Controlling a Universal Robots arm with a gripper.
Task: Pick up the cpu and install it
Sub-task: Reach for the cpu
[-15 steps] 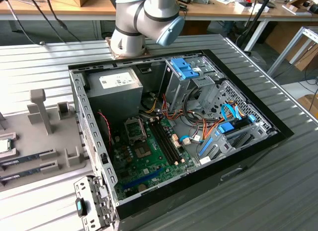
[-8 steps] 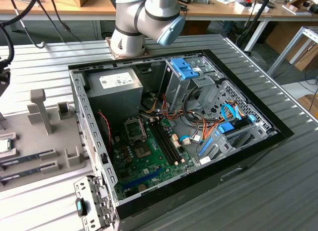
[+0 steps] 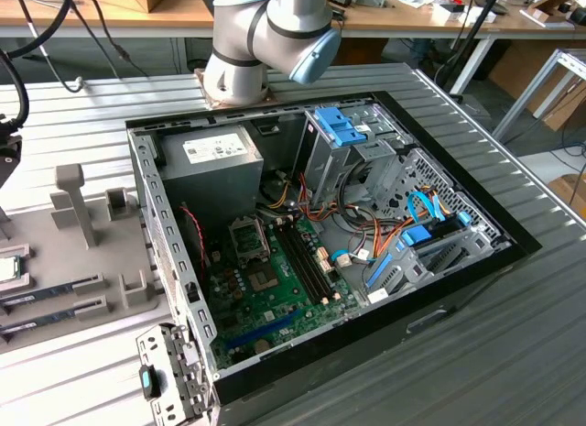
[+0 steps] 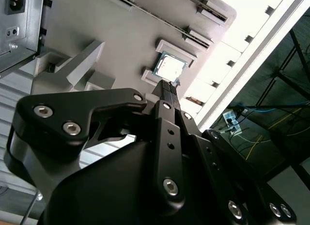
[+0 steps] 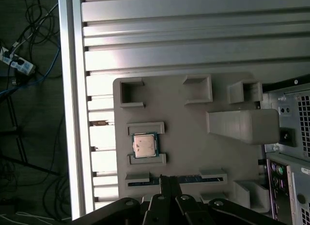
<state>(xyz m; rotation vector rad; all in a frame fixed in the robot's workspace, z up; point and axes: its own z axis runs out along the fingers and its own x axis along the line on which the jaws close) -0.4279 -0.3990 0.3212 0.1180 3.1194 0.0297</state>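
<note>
Your gripper (image 4: 167,84), jaws pressed together empty, hangs over the grey tray (image 5: 193,152), where the square cpu (image 5: 144,145) lies flat, metal up.

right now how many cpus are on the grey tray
1. The cpu lies in its square holder on the grey tray; the gripper hides part of that tray, so another could be hidden.

Cpu (image 5: 144,145): 1 was counted.
Grey tray (image 5: 193,133): 1 was counted, under the cpu.
Gripper (image 5: 165,180): 1 was counted.
Robot arm (image 3: 265,32): 1 stood at the exterior view's upper middle.
Computer case (image 3: 385,339): 1 was counted.
Green circuit board (image 3: 275,298): 1 sat inside the case.
Power-supply box (image 3: 211,165): 1 sat inside too.
</note>
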